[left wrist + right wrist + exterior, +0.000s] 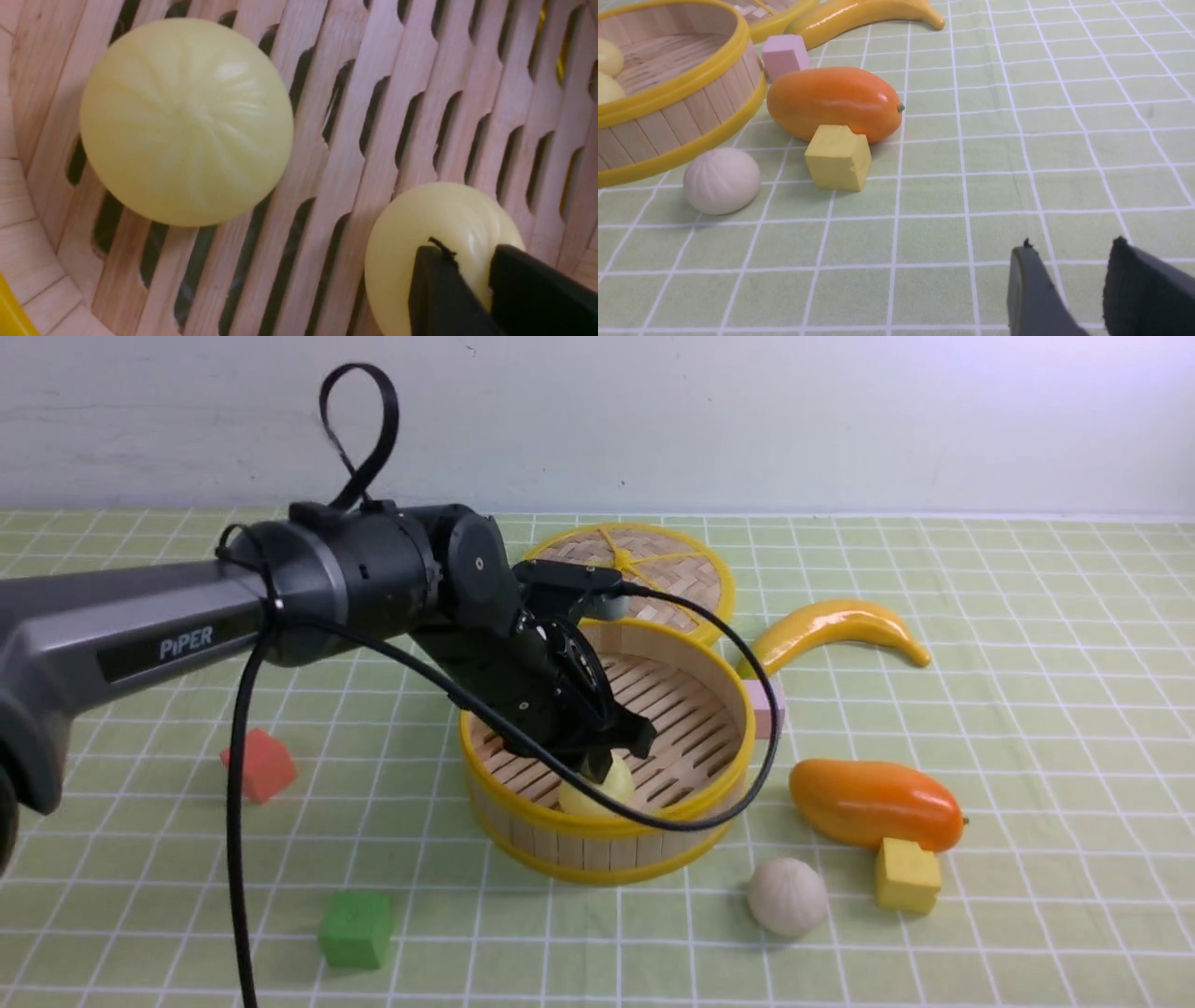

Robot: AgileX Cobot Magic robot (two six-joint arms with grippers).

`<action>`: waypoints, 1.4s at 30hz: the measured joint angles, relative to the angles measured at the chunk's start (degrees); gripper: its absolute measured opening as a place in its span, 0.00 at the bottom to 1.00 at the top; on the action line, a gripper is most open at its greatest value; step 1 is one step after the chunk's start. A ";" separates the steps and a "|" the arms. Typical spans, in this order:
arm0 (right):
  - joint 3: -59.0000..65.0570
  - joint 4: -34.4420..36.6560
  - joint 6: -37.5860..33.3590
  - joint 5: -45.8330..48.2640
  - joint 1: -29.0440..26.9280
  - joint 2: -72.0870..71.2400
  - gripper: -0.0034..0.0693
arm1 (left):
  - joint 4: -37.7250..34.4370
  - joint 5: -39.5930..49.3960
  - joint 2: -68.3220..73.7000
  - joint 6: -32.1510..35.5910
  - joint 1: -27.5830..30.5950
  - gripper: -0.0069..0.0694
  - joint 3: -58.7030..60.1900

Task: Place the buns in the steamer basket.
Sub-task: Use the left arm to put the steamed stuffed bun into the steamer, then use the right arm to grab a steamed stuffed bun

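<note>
Black fingers of the left gripper fill the near corner of the left wrist view. A narrow gap shows between them, and their tips are against a smooth, pale yellow round bun; whether they pinch its skin or merely touch it I cannot tell. That bun sits on the slatted floor of the round bamboo steamer basket with yellow rims, close to the wall on the robot's side. A second pale yellow bun with faint pleats lies on the same floor, apart from it. Two of the three therefore look home, and the one remaining is the off-white pleated bun. It rests on the green checked desk just outside the basket wall, on the robot's right. It is round, so no long axis dictates the approach. The left fingers are probably the closer pair, yet the basket wall and rim stand between them and it. The right gripper, its fingers spread with nothing between them, hangs low over bare cloth. From there the bun lies ahead and off toward the basket, with open desk between. A yellow cube and a glossy orange mango just behind it crowd the bun's right side. I judge the right arm better placed, coming in from the robot's side.
</note>
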 joint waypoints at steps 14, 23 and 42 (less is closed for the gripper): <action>0.00 0.00 0.00 0.00 0.00 0.00 0.38 | 0.05 2.45 -20.52 -4.14 0.26 0.42 4.39; 0.00 0.00 0.00 0.00 0.00 0.00 0.38 | -3.26 -14.32 -55.55 -4.14 0.26 0.07 35.75; 0.15 23.35 18.76 -17.31 0.00 0.00 0.37 | -9.14 -34.03 -101.55 -4.14 0.26 0.07 80.24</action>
